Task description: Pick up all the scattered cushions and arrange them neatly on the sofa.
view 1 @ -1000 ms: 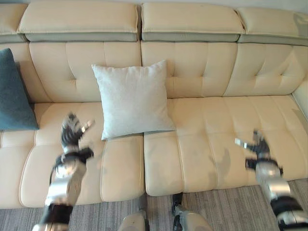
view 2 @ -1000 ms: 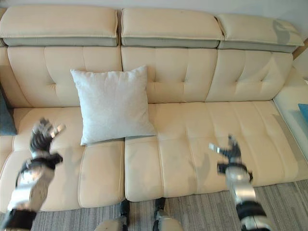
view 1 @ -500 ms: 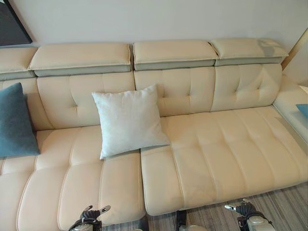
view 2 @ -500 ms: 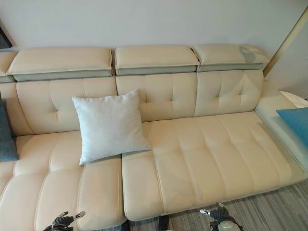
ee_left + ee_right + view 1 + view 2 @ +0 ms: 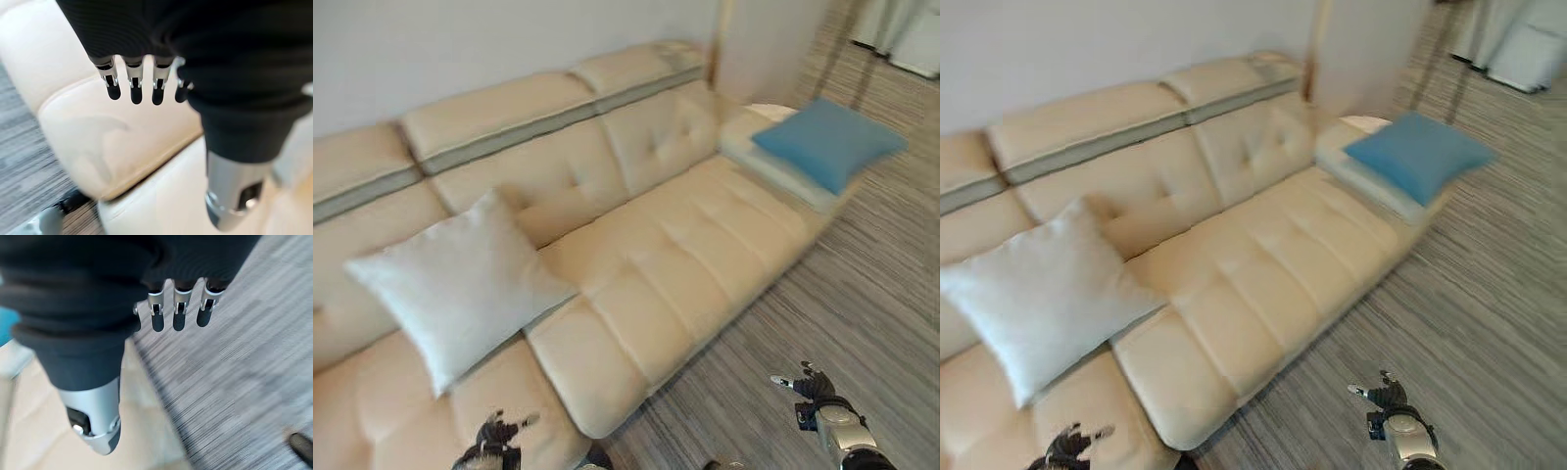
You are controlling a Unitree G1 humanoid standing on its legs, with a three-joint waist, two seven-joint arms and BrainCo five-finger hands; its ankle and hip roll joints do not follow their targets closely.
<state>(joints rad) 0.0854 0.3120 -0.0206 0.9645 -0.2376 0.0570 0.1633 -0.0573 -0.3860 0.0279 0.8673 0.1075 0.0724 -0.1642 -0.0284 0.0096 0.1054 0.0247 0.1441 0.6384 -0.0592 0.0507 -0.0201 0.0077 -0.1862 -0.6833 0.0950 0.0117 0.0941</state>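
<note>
White cushion [image 5: 460, 284] propped against sofa [image 5: 685, 245] backrest; blue cushion [image 5: 827, 140] flat on the sofa's far right end. Left hand [image 5: 496, 436] above seat edge, right hand [image 5: 813, 387] above floor [image 5: 871, 294], both with fingers relaxed, empty.

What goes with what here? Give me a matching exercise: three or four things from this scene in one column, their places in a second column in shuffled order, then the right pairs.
Things:
1. white cushion
2. blue cushion
3. left hand
4. right hand

Places:
A. over the striped floor
B. lying flat on the far end of the sofa
C. over the sofa's front edge
D. propped against the sofa's backrest

Pairs: 1-D, 2-B, 3-C, 4-A
</note>
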